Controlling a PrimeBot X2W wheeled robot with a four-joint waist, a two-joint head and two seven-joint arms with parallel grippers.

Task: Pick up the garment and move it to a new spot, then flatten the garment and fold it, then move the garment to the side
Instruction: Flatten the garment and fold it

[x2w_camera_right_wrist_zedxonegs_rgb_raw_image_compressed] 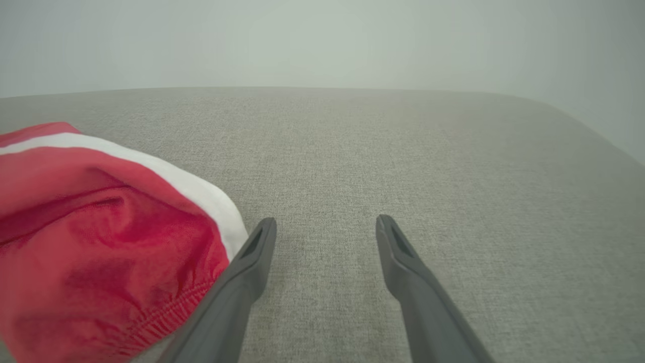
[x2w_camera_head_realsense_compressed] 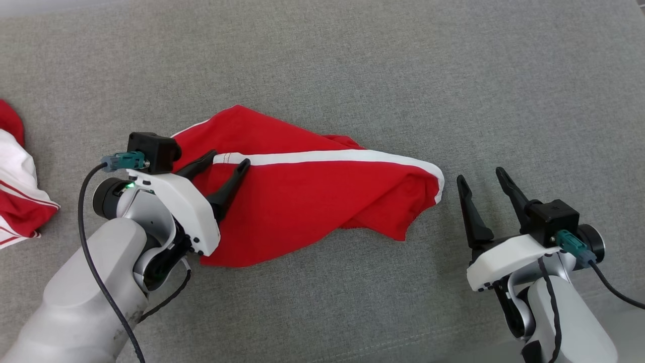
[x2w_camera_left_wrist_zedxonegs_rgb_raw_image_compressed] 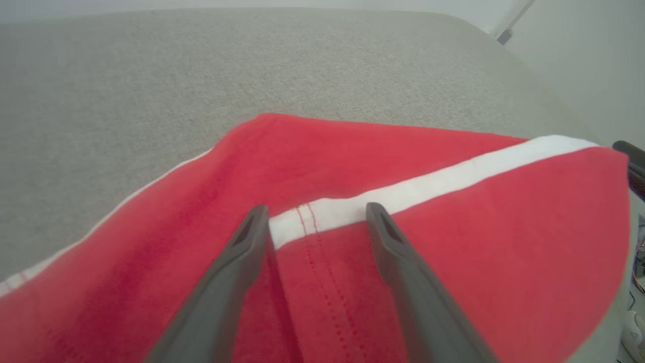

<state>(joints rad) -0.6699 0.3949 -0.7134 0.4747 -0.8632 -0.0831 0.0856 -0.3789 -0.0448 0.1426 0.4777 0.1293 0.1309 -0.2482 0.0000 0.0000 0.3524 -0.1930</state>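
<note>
Evidently little is done: the red garment (x2w_camera_head_realsense_compressed: 312, 196) lies crumpled and part doubled over on the grey cushion (x2w_camera_head_realsense_compressed: 352, 60), not yet flattened or folded. At the garment's left end the left gripper (x2w_camera_head_realsense_compressed: 230, 157) stands wide open astride the white stripe (x2w_camera_head_realsense_compressed: 327, 156), gripping nothing; whether its tips touch cloth is unclear. Just beyond the garment's right end the right gripper (x2w_camera_head_realsense_compressed: 480, 175) is likewise spread and empty.
</note>
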